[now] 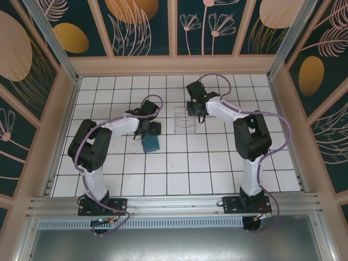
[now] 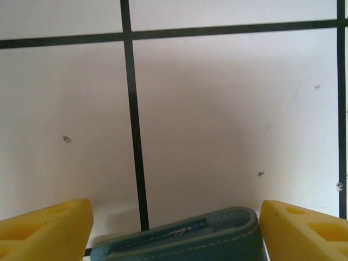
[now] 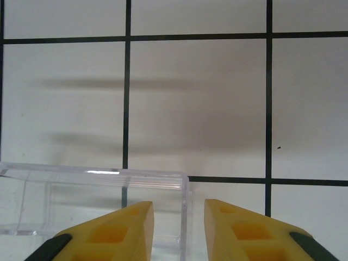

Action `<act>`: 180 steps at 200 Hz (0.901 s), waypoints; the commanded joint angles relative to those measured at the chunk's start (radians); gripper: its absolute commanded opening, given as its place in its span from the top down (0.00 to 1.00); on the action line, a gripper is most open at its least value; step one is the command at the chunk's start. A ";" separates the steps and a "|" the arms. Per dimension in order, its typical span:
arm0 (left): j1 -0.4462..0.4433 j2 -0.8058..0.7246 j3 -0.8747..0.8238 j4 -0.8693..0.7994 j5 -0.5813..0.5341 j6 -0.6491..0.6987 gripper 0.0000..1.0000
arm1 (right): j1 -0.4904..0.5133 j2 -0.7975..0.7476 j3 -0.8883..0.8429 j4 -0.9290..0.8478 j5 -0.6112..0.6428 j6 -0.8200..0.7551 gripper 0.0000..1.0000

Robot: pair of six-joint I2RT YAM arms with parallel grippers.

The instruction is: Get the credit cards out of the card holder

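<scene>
Light falls bright and even from overhead, so the white worktop reads clean in the top view, with only soft, short shadows. From the right wrist, two faint shadow bands cross the tiles and a thin glare streak sits on the clear tray rim. From the left wrist, the tiles look pinkish, and the card holder at the bottom edge is slightly soft.

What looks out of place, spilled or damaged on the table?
Nothing stands out. The teal-blue soft folding wallet is held by the left gripper just over the white tiled table, and the clear plastic tray sits upright, looks intact; nothing spilled.
</scene>
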 commanded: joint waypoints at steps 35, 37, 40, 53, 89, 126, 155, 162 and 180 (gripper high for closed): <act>-0.065 -0.036 -0.085 -0.032 0.034 -0.075 0.30 | 0.010 -0.232 -0.076 -0.046 0.007 0.013 0.66; -0.069 -0.038 -0.087 -0.031 0.036 -0.080 0.30 | 0.010 -0.239 -0.081 -0.046 0.005 0.014 0.66; -0.075 -0.040 -0.090 -0.030 0.038 -0.087 0.31 | 0.010 -0.247 -0.088 -0.046 0.004 0.016 0.66; -0.105 -0.047 -0.102 -0.021 0.049 -0.115 0.32 | 0.012 -0.290 -0.121 -0.044 -0.006 0.020 0.66; -0.194 -0.040 -0.092 0.021 0.091 -0.198 0.36 | 0.019 -0.393 -0.235 -0.024 -0.063 0.050 0.66; -0.267 -0.017 -0.046 0.055 0.123 -0.240 0.37 | 0.046 -0.468 -0.339 -0.009 -0.111 0.095 0.66; -0.270 -0.074 -0.068 0.074 0.091 -0.245 0.35 | 0.074 -0.504 -0.407 0.015 -0.144 0.133 0.66; -0.269 -0.090 -0.071 0.068 0.075 -0.240 0.34 | 0.082 -0.510 -0.419 0.022 -0.149 0.143 0.66; -0.270 -0.128 -0.073 0.053 0.049 -0.230 0.33 | 0.099 -0.524 -0.449 0.041 -0.169 0.171 0.66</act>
